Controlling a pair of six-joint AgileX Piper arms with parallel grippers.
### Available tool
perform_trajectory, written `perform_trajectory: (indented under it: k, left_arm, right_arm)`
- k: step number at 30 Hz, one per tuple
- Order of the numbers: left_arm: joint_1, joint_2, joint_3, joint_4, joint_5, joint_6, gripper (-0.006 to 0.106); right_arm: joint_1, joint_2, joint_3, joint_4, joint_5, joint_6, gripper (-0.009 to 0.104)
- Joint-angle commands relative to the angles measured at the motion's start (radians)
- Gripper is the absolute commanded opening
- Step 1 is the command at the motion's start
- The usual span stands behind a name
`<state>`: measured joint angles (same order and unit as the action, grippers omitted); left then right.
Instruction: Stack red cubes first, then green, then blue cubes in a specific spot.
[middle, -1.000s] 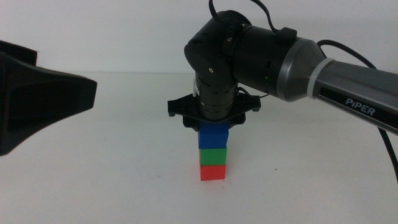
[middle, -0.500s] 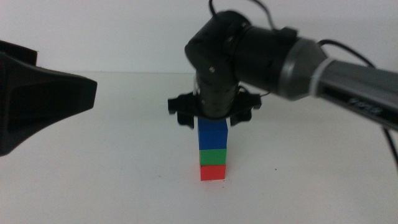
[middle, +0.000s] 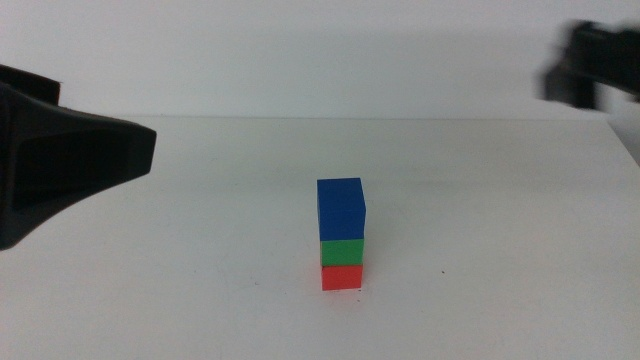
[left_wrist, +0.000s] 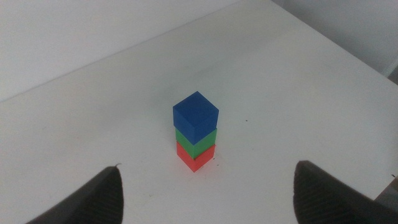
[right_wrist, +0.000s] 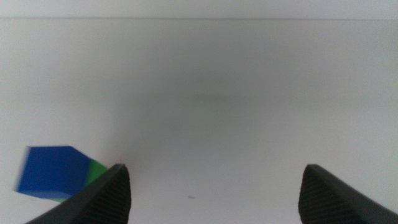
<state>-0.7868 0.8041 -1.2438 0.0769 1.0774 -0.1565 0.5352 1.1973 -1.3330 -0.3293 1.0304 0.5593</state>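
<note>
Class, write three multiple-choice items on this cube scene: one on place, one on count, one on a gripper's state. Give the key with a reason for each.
1. Which cube is on top? A red B green C blue
2. How many cubes are stacked? A two B three C four
3. The right gripper is: A shut on the blue cube B open, away from the stack C resting on the table

Key: C, the blue cube tops the green cube and red cube; B, three show in the stack; B, the right gripper has its jaws wide apart and empty.
</note>
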Motion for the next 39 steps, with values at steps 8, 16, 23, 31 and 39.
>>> perform_trajectory:
  k: [8, 16, 23, 31, 39]
  left_arm:
    - [0.000, -0.002, 0.005, 0.004, -0.015, 0.000, 0.094]
    - [0.000, -0.002, 0.005, 0.015, -0.013, 0.000, 0.094]
    - [0.000, -0.002, 0.005, 0.018, -0.013, 0.000, 0.094]
    - [0.037, -0.144, 0.205, 0.136, -0.249, -0.012, 0.094]
    - [0.385, -0.245, 0.580, -0.054, -0.663, 0.042, 0.094]
  right_arm:
    - [-0.455, -0.425, 0.461, 0.385, -0.302, -0.559, 0.081]
    - [-0.464, -0.483, 0.536, 0.411, -0.371, -0.579, 0.083]
    - [-0.464, -0.483, 0.536, 0.411, -0.377, -0.579, 0.083]
    - [-0.464, -0.483, 0.536, 0.411, -0.377, -0.579, 0.082]
    - [-0.464, -0.483, 0.536, 0.411, -0.377, -0.579, 0.082]
